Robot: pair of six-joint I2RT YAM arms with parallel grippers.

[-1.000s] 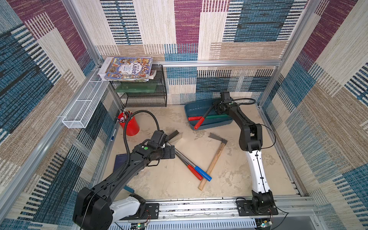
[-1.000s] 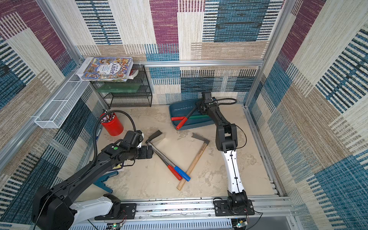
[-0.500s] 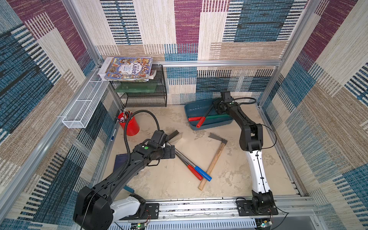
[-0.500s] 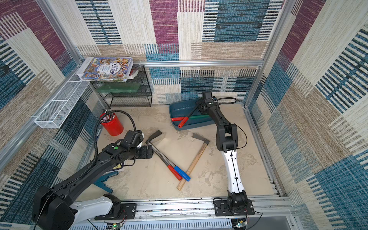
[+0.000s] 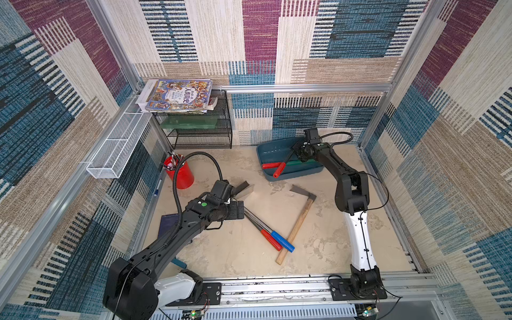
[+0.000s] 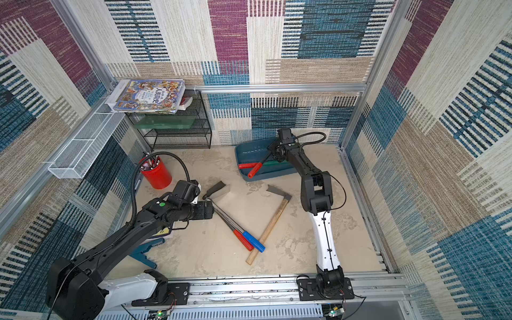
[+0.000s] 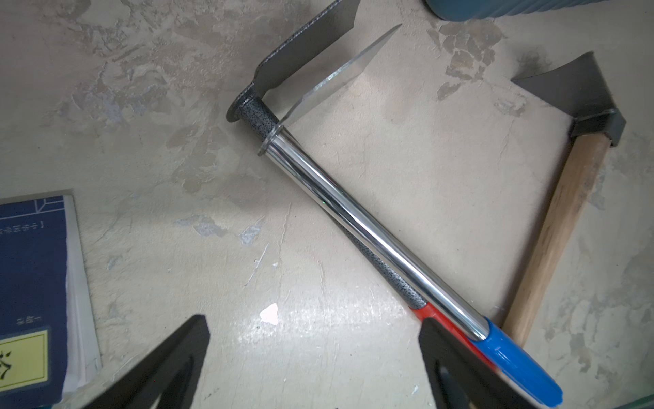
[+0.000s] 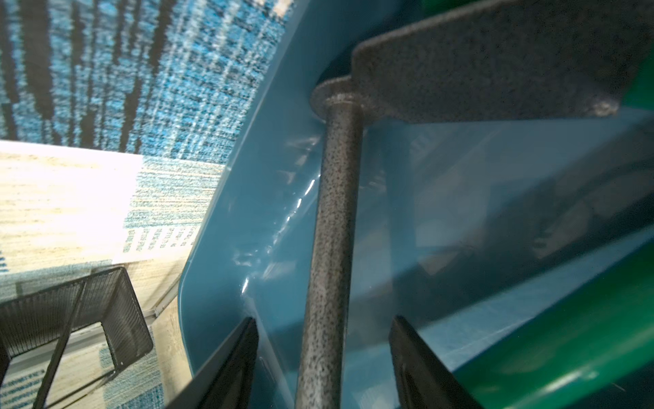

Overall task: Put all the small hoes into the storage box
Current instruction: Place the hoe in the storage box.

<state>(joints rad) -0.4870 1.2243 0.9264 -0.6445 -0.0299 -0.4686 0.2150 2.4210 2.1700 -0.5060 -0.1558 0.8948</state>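
Far left, along the wall rail, you have a white wire-mesh basket [image 5: 116, 149]. Beside it stands a black rack [image 5: 199, 135] with picture books [image 5: 180, 95] stacked on top. Below, on the desk [image 5: 235, 249], a red cup [image 5: 181, 173] is stuffed with pens. Your left pincer [image 7: 313, 320] hangs over the desk, jaws spread wide, nothing between them. A blue book [image 7: 32, 283] lies off to one side of it. Ahead of that pincer two hoes lie together, touching: a chrome-shafted hoe [image 7: 371, 226] with a blue grip, lying across a speckled hoe [image 7: 256, 115] with a red grip. Just right of them a wooden-handled hoe [image 5: 295, 230] lies flat, its handle end close to the blue grip. Further right, toward the back of the desk, sits the storage box [image 5: 273, 151]. The small hoe [image 8: 332, 230] is in it: blade inside, speckled shaft slanting across, red grip poking out over the near rim. Your right pincer [image 8: 322, 318] straddles that shaft at a middling gape, with a clear gap on either side, so it grips nothing. Also in the box: a second red grip [image 5: 271, 165] and a green item [image 8: 566, 336] lying low.
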